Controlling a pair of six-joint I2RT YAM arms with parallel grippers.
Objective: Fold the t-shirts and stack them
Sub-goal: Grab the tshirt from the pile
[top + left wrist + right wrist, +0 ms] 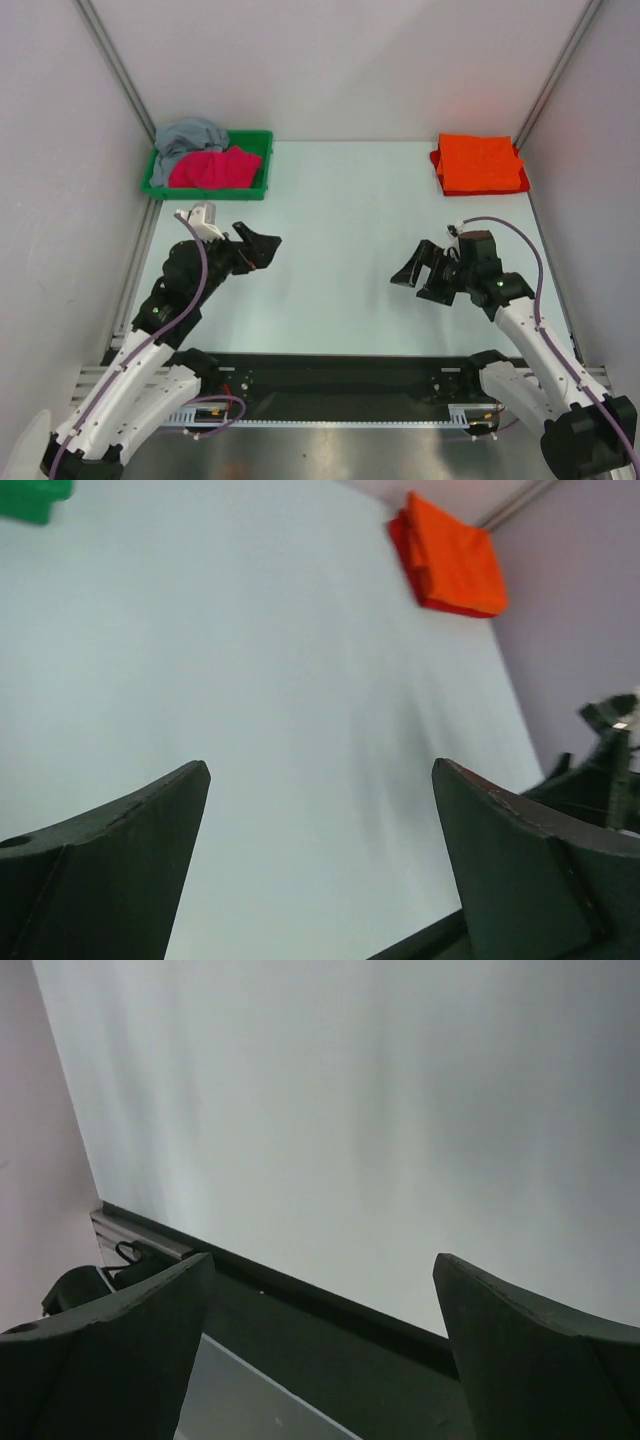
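Grey t-shirt (pixel 190 135) partly covered by the crimson-pink t-shirt (pixel 212 168) in the green tray (pixel 205 192); left wrist view cuts the tray at its top-left corner.

I see soft, creased cloth in the orange t-shirt (pixel 478 165); the tray (pixel 205 193) is probably glossy plastic, the table (pixel 340 220) matt and smooth.
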